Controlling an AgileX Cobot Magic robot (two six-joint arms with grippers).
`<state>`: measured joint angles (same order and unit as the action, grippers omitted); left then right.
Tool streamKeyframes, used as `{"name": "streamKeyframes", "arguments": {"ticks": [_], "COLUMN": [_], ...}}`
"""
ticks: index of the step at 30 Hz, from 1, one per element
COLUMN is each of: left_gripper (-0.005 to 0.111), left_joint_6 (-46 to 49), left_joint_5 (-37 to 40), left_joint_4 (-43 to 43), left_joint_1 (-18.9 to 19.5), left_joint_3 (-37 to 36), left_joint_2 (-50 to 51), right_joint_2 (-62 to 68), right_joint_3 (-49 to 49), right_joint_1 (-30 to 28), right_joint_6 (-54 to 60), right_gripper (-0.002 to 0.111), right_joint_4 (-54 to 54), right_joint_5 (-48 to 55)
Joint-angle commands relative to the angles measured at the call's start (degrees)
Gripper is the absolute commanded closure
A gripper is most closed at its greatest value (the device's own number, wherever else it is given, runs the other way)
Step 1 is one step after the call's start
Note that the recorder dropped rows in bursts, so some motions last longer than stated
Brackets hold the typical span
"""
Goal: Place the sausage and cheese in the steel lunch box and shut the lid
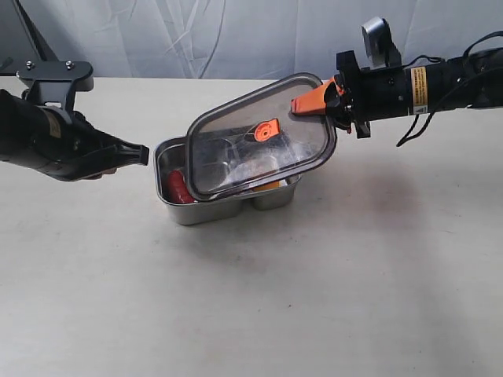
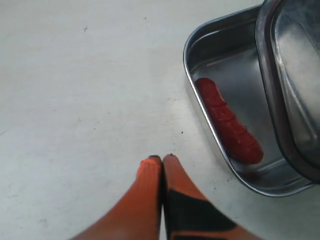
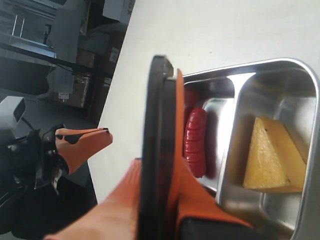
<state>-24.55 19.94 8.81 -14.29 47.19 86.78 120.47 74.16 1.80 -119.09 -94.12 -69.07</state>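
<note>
Closing is in hand: the right fingers [image 1: 308, 104] pinch the edge of the smoky translucent lid [image 1: 228, 157], tilted over the shiny steel lunch box [image 1: 200, 214] holding the glossy red sausage [image 2: 227, 122] and a wedge of yellow cheese [image 3: 272, 160]. Next, I judge, it needs levelling onto the rounded rim. The left fingers [image 2: 150, 190] are pressed together, empty.

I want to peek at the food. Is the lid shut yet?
Not shut. The lid is tilted over the steel lunch box, clamped at one end by the right gripper, and the sausage shows uncovered.
</note>
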Motion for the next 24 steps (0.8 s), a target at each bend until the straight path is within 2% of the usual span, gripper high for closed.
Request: {"name": "streamKeyframes", "arguments": {"ticks": [1,13,18,24], "left_gripper": [0.107,0.107,0.107,0.107], "left_joint_6": [0.7,1.2,1.2,1.2], "left_joint_5": [1.3,-2.6,-5.0,-9.6], "left_joint_4": [1.1,3.7,3.5,-1.4], "left_joint_1": [-0.2,-0.2,-0.2,-0.2], "left_joint_3": [-0.1,-0.1,-0.1,-0.1], "left_joint_2": [-0.7,-0.7,-0.7,-0.7], "right_joint_2": [0.0,-0.6,-2.7,-4.8], "right_joint_3": [0.5,-0.3,-6.9,-12.4], "right_joint_1": [-0.4,-0.4,-0.4,-0.3], "right_joint_6": [-2.2,-1.9,0.3,4.0], "right_gripper": [0.109,0.109,0.109,0.109], "right_joint_4": [0.5,1.8,5.8,8.2], "right_joint_5": [-0.9,-0.9,-0.9,-0.9]}}
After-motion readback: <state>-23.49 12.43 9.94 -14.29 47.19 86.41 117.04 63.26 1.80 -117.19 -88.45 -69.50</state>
